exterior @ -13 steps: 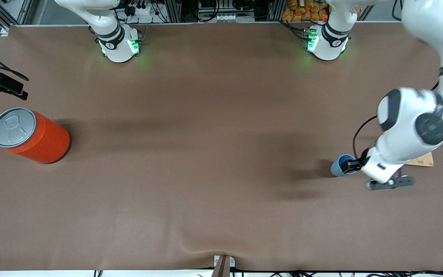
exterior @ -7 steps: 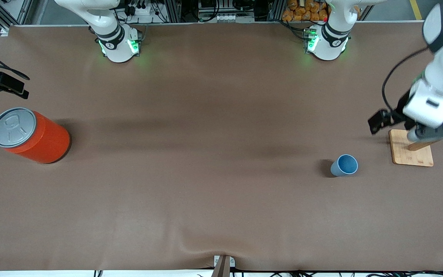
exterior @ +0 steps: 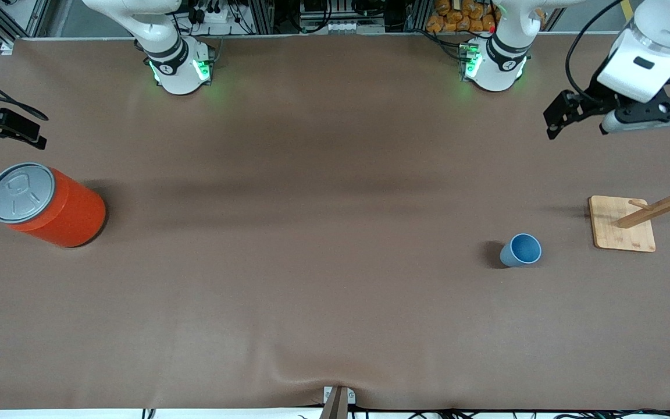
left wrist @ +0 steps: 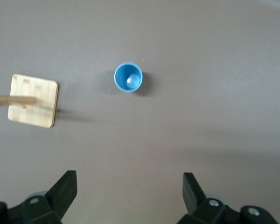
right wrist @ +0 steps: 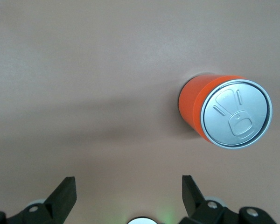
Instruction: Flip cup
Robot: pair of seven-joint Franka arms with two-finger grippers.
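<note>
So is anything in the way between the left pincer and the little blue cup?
Nothing visible is. The left pincer hangs open, high over bare table, and the cup stands alone, mouth up. The wooden stand is beside it, apart.

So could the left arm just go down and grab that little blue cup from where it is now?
Probably yes. The cup stands upright, mouth up, alone on the table; the wooden rack beside it stands apart. The left gripper hangs open above that end of the table, nothing between them.

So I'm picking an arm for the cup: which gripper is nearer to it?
Left. The left gripper hangs open above the table near the cup; the right gripper is over the orange can.
</note>
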